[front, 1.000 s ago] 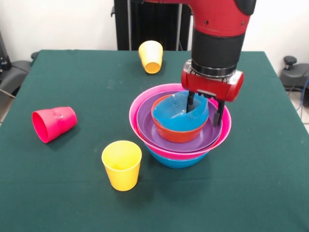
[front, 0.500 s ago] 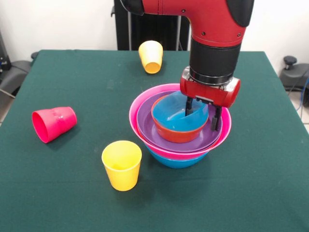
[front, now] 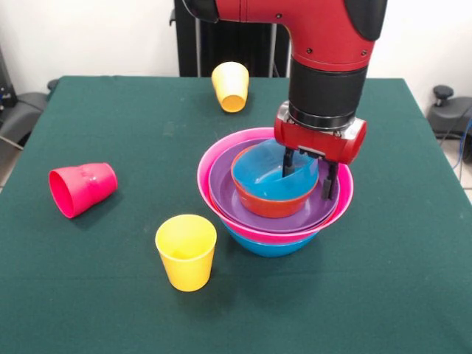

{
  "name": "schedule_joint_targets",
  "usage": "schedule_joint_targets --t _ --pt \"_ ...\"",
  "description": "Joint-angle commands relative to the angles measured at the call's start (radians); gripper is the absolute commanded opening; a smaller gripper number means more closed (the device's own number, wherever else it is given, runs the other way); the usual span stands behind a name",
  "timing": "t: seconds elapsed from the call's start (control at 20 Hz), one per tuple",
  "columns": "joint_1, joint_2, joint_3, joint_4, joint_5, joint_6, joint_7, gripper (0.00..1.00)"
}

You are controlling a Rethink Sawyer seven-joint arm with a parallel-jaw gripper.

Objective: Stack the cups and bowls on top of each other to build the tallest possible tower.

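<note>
- Green cloth covers the table (front: 88, 295), and a white wall stands behind it.
- Next comes the red and black arm (front: 328, 44), which reaches down from the top over the pile of bowls.
- Its gripper (front: 308, 178) hangs low at the pile's right side. One dark finger (front: 287, 160) is inside the small blue bowl and the other is outside it, with the bowl's right wall between them. The jaws are open around that wall, not gripping the bowl.
- The tower (front: 274, 193) sits near the middle of the table, a bit to the right. It is a nest of bowls, one inside the other.
- At the bottom is a blue bowl (front: 269, 247). In it sits the big pink bowl (front: 214, 158), which has the widest rim.
- Inside the pink one is a purple bowl (front: 225, 177), and in that an orange bowl (front: 265, 205).
- The small blue bowl (front: 269, 181) sits in the orange one. It is tilted, with its right side higher.
- A red-pink cup (front: 81, 188) lies on its side at the left, well apart from the tower.
- A yellow cup (front: 186, 252) stands upright near the front, just left of the tower.
- Another yellow cup (front: 231, 86) lies tipped over at the far edge of the table.
</note>
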Motion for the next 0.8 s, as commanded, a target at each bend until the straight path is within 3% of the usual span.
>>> schedule_joint_targets --t 0.05,0.3,0.45,0.8 --pt "0.023 0.023 0.03 -0.021 0.014 -0.042 0.104 1.0" --pt "0.032 0.018 0.018 -0.02 0.014 -0.034 0.109 1.0" --pt "0.003 0.059 0.046 -0.019 0.007 -0.095 0.08 1.0" --pt "-0.03 0.095 0.073 -0.037 -0.008 -0.104 0.025 1.0"
